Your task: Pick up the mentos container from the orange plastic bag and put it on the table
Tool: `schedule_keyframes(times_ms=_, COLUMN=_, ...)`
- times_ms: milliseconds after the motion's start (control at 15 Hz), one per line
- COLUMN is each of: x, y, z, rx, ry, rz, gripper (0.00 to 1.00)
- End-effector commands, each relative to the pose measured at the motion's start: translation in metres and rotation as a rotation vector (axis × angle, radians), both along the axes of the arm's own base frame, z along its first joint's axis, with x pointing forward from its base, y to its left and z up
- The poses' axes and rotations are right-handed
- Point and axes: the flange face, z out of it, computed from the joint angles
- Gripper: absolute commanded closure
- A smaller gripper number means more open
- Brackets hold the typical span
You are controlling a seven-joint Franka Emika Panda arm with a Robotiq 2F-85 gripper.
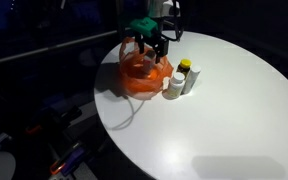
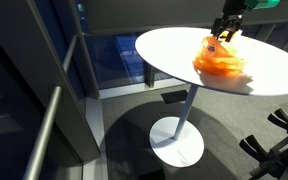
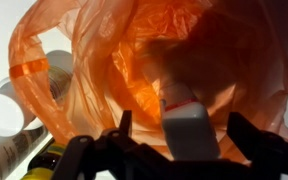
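Likely office or lab common area: round white pedestal counter (image 2: 174,50), glazed partition with metal frame (image 2: 59,60), dark tripod legs (image 2: 279,140) on floor.

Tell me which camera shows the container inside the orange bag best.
The wrist view: the container lies in the open orange bag, right before the claw. In the first exterior view the container shows small inside the bag; in the second only the orange bag shows, with the claw at it; the container itself cannot be made out.
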Motion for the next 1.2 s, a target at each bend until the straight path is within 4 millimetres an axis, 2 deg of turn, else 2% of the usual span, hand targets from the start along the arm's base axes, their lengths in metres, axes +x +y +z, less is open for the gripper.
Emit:
schedule_keyframes(times_ms=0, x=0.007, y=-0.002, z=-0.003, rx=-0.011, ry=-0.001, rz=0.024, gripper=0.16)
schedule_keyframes(times_ms=67, x=0.007, y=-0.002, z=-0.005, rx=-0.011, ry=0.001, rz=0.026, gripper=0.19)
schedule_keyframes(times_ms=133, x=0.008, y=-0.002, z=-0.006, rx=-0.012, ry=0.001, rz=0.029, gripper=0.28)
schedule_keyframes(times_ms=200, x=0.009, y=-0.002, z=-0.007, rx=-0.015, ry=0.001, rz=0.029, gripper=0.29)
schedule_keyframes(times_ms=267, x=0.009, y=-0.002, z=-0.007, rx=-0.016, ry=0.001, rz=0.032, gripper=0.34)
schedule_keyframes(times_ms=333, x=0.009, y=-0.002, z=-0.007, rx=-0.017, ry=-0.001, rz=0.035, gripper=0.46)
schedule_keyframes(times_ms=600, x=0.009, y=0.0, z=0.001, rx=-0.028, ry=-0.017, rz=0.05, gripper=0.75)
schedule_keyframes(times_ms=867, x=0.005, y=0.006, z=0.023, rx=-0.005, ry=-0.036, rz=0.067, gripper=0.77)
schedule_keyframes(times_ms=1133, x=0.001, y=0.005, z=0.057, rx=0.002, ry=-0.065, rz=0.079, gripper=0.77)
